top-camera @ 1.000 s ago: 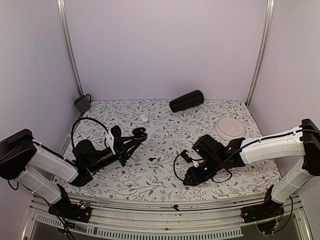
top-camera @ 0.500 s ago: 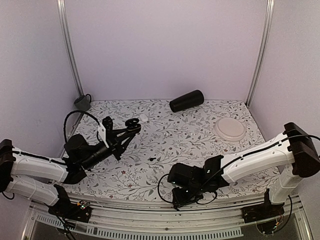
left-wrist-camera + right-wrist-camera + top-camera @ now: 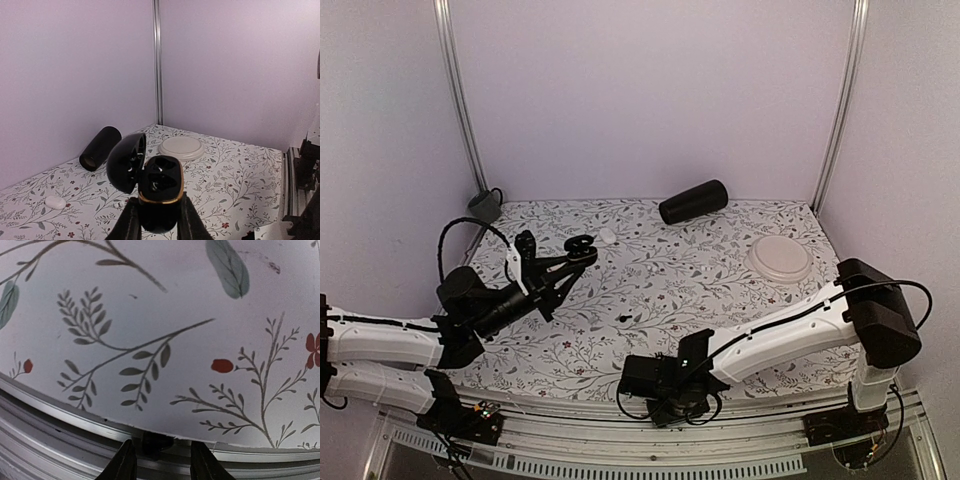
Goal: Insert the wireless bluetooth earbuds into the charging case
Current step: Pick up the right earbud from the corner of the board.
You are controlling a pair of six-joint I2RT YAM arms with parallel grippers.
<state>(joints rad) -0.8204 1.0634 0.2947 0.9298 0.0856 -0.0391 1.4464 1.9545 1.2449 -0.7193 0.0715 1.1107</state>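
Observation:
The charging case (image 3: pixel 160 182) is glossy black with a gold rim, and its lid (image 3: pixel 125 162) is hinged open to the left. My left gripper (image 3: pixel 157 200) is shut on the lower body of the case (image 3: pixel 578 248) and holds it above the left part of the mat. One earbud (image 3: pixel 623 317) lies on the mat near the middle, a tiny black bean. Another small black bud (image 3: pixel 156 444) sits just off the mat's near edge, on the rail. My right gripper (image 3: pixel 162 447) is open and straddles that bud with a gap on each side. The right gripper (image 3: pixel 672 406) covers this bud in the top view.
A black cylinder (image 3: pixel 693 202) lies at the back. A round white disc (image 3: pixel 778 259) sits at the right, and a small white pebble-like piece (image 3: pixel 608 237) just beyond the case. A grey cup (image 3: pixel 484 207) hangs at the back-left corner. The metal rail (image 3: pixel 75 415) runs along the near edge.
My right arm has swung left and down to the near edge of the mat, and its jaws have spread wider. My left arm has carried the case back and left.

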